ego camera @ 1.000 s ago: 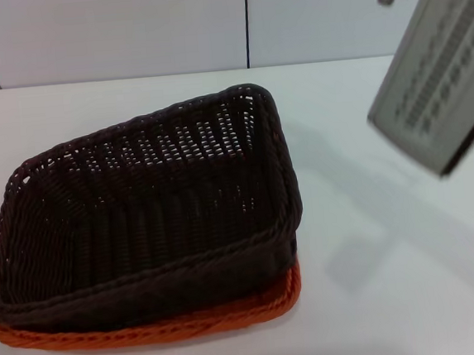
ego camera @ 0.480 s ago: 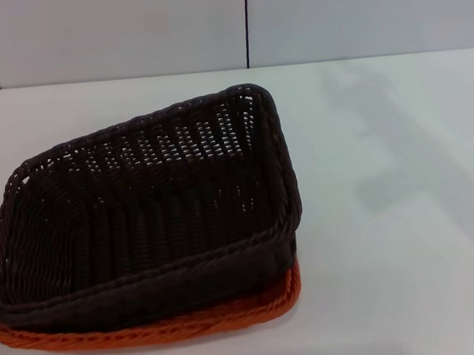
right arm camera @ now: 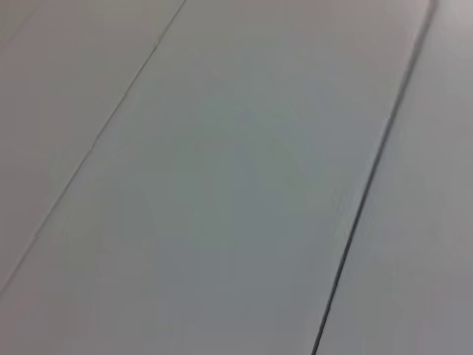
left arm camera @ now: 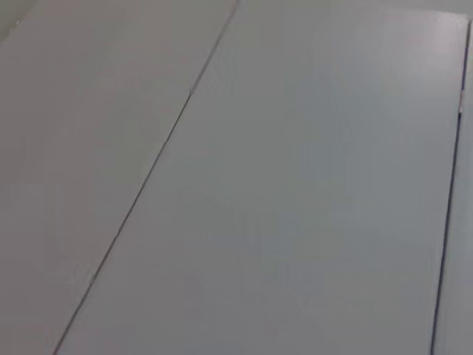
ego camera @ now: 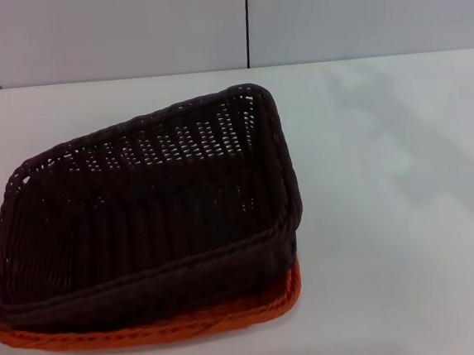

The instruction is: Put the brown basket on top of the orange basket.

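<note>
The brown basket (ego camera: 140, 211) is sitting nested on top of the orange basket (ego camera: 232, 315) on the left and near part of the white table (ego camera: 390, 214). Only the orange rim is showing, running along the near edge and curving up at the near right corner under the brown one. The brown basket is lying turned at an angle, its far right corner pointing toward the far wall and its left end reaching close to the left edge of the head view. Its openwork sides are sloping outward and its inside is holding nothing. Behind the table a pale panelled wall (ego camera: 124, 29) is standing with a dark seam running down it. Neither gripper is showing in the head view, and both wrist views are facing only flat grey panels with thin seams, so I cannot tell how either claw is standing
</note>
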### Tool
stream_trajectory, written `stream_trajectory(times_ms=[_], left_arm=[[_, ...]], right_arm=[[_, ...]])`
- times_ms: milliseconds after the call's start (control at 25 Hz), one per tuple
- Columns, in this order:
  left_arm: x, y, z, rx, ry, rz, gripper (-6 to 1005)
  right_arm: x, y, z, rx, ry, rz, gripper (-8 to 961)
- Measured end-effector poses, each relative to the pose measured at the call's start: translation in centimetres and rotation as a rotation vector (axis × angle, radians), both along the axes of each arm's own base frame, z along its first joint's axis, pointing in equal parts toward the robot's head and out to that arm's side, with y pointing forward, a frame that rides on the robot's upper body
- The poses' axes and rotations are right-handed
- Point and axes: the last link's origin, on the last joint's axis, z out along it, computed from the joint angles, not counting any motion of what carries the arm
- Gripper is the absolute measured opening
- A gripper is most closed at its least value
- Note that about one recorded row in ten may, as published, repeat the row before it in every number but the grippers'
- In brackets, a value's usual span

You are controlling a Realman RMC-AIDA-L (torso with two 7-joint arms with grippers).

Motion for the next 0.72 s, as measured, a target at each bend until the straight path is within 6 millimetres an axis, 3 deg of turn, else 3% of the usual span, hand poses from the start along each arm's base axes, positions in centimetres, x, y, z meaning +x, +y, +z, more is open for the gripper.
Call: stream_trajectory(times_ms=[120,280,440,720], left_arm=[[0.1,0.1,-0.2,-0.032,0.015,-0.007,797],[0.3,0.3,-0.5,-0.082,0.058,0.004,797],[0.3,0.9,-0.5,-0.123,0.091,0.015,797],[0.3,1.1,-0.4,-0.129,0.094,0.016,797]], right_arm=[[2.5,0.0,-1.3,-0.019,0.107,0.005,389],[4.3,-0.5,-2.6,-0.043,0.117,0.04,389],[7.4,-1.0,-3.6,-0.065,0.142,0.039,390],[9.6,-1.2,-3.9,-0.169,0.242,-0.06,390]])
